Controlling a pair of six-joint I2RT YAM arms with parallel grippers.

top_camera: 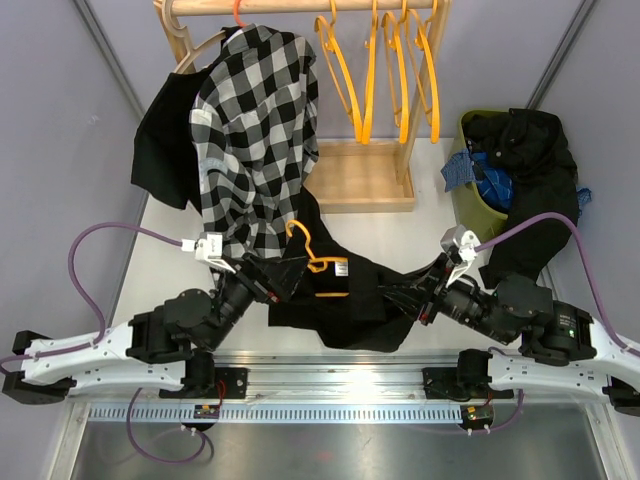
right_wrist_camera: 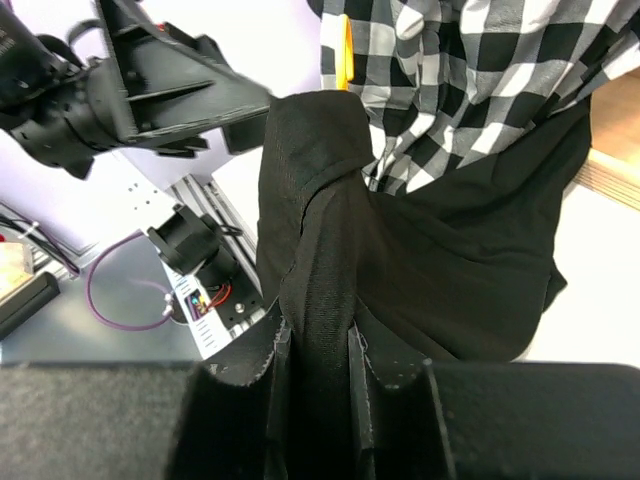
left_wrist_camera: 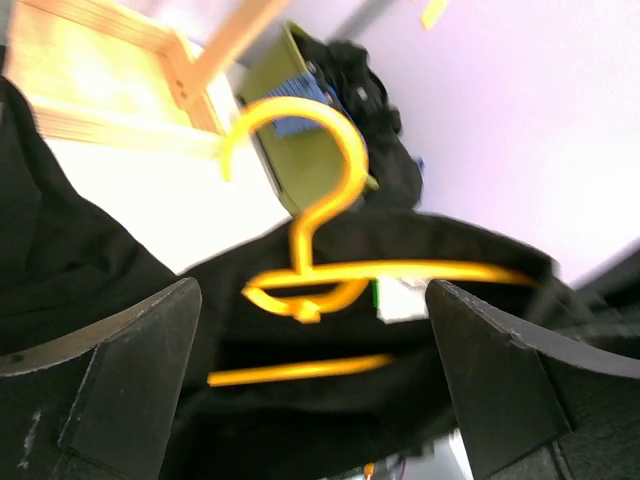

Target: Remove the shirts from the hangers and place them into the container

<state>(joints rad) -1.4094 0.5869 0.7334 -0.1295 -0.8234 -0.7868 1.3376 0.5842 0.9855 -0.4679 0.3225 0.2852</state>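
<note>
Shirts are in 3 places. 1 black shirt [top_camera: 335, 310] is held up above the worktop [top_camera: 420, 240] between my 2 arms, with an orange hanger [top_camera: 322, 265] at its collar end. The hanger's hook points toward the rack [top_camera: 360, 178] and its bars lie across the cloth. I cannot tell whether its arms sit inside the shoulders.

A checked shirt [top_camera: 255, 130] hangs from the rail on a red-orange hanger [top_camera: 240, 12], and its hem drops down to the black shirt. A second black shirt [top_camera: 165, 150] hangs behind it on the left. Further right on the rail hangs a row of empty hangers [top_camera: 385, 75].

My left fingers [top_camera: 290, 280] are spread wide and hold nothing. They hover at the collar end of the black shirt. In my left wrist view the orange hanger shows in the gap between them, touching neither.

My right fingers [top_camera: 405, 298] are pinched on a fold at the right edge of the black shirt. In my right wrist view the cloth rises from them in a narrow ridge, then spreads out toward the checked shirt.

At the far right of the worktop, just beside the rack, is the olive-green container [top_camera: 468, 195]. A heap of black shirts [top_camera: 530, 150] fills it and spills over its rim toward my right arm. Something blue [top_camera: 490, 185] lies in it too.
</note>
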